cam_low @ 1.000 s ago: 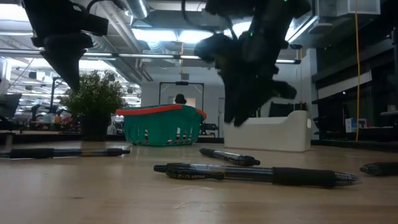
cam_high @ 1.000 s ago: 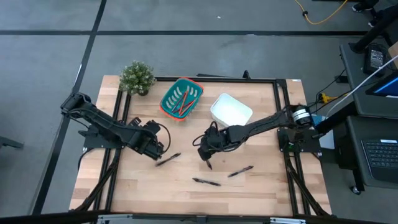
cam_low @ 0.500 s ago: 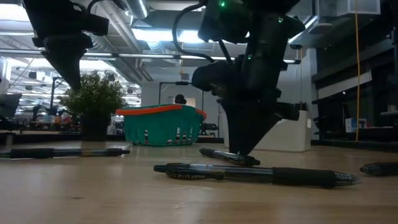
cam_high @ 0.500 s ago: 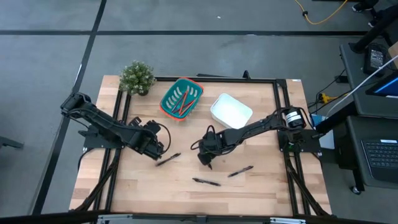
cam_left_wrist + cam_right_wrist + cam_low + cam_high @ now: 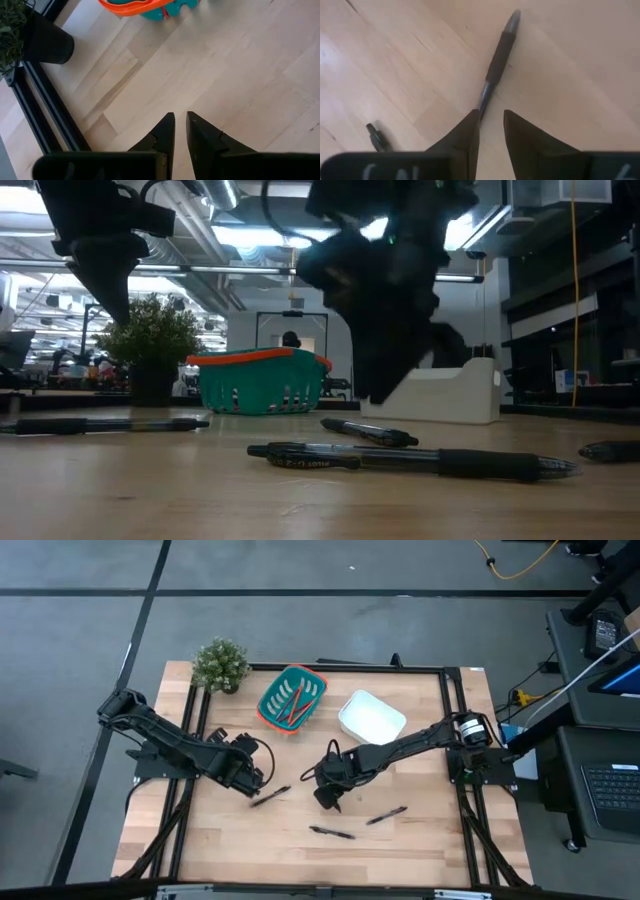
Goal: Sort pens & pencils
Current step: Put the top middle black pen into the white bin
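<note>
The right gripper (image 5: 375, 392) has lifted since half a second ago, when its tips stood down at a pen in the middle of the table (image 5: 430, 852). It now hangs clear above that pen, while the left arm has not moved. Closest to the table's front edge lies the nearest pen (image 5: 331, 832), a black stick near the middle of that edge. A second pen (image 5: 386, 814) lies a little farther in and toward the right edge. A third pen (image 5: 368, 431) lies just below the right gripper's tips. In the right wrist view this pen runs away from the fingertips, flat on the wood. The fingers (image 5: 465, 132) stand partly apart with bare table showing between them, and they hold nothing. Toward the left edge lies a fourth pen (image 5: 270, 796), with the left gripper (image 5: 255, 782) hovering just beside it. Its fingers (image 5: 162, 132) are parted by only a slim gap and hold nothing. Toward the far edge sits a teal basket (image 5: 268, 705) with an orange rim, holding the orange-red pencils (image 5: 294, 711). A white bin (image 5: 371, 718) stands beside it toward the right. A potted plant (image 5: 220, 664) stands at the far left corner.
</note>
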Controlling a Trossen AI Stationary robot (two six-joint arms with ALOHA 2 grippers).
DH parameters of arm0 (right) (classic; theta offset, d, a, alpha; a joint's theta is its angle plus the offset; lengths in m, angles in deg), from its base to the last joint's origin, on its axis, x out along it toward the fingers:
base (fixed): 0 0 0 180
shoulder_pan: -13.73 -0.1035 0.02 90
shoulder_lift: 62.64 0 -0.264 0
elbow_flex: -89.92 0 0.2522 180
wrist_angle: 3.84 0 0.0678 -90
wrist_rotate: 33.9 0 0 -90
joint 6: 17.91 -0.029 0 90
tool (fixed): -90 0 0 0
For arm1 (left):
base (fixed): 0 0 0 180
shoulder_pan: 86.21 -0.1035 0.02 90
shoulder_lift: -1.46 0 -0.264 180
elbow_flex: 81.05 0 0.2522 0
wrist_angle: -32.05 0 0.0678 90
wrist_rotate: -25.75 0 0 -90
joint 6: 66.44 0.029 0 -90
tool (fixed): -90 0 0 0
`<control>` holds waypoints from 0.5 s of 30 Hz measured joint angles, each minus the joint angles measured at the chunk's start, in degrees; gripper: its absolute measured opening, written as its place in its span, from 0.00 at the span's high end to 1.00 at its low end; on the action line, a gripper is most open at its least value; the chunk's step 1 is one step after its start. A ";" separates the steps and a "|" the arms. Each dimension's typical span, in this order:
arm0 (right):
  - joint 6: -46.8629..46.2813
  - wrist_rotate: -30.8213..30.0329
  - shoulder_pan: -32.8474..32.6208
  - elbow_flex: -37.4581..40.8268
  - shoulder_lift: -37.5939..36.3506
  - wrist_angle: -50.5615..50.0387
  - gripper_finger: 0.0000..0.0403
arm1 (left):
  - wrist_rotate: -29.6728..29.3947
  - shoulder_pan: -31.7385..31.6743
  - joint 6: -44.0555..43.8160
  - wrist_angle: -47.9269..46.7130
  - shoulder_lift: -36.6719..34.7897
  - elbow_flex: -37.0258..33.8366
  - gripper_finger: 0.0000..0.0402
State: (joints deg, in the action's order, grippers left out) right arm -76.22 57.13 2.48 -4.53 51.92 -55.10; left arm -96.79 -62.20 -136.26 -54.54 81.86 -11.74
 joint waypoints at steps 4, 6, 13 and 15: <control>0.57 -2.52 -0.75 -4.72 -0.13 -4.88 0.78 | 0.00 0.00 0.00 -0.01 0.00 0.00 0.89; 0.21 -3.02 -1.43 -6.08 -0.13 -6.41 0.78 | 0.00 0.00 0.00 0.00 0.00 0.00 0.89; -2.09 -3.91 -2.93 -7.86 0.95 -8.10 0.78 | 0.00 0.00 0.00 -0.02 0.02 0.00 0.89; -2.63 -3.54 -3.02 -7.86 1.05 -7.87 0.78 | 0.00 0.00 0.02 -0.02 0.02 0.00 0.89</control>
State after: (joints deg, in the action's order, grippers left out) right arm -78.85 53.59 -0.54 -12.39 52.97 -62.97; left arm -96.79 -62.20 -136.24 -54.57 81.88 -11.74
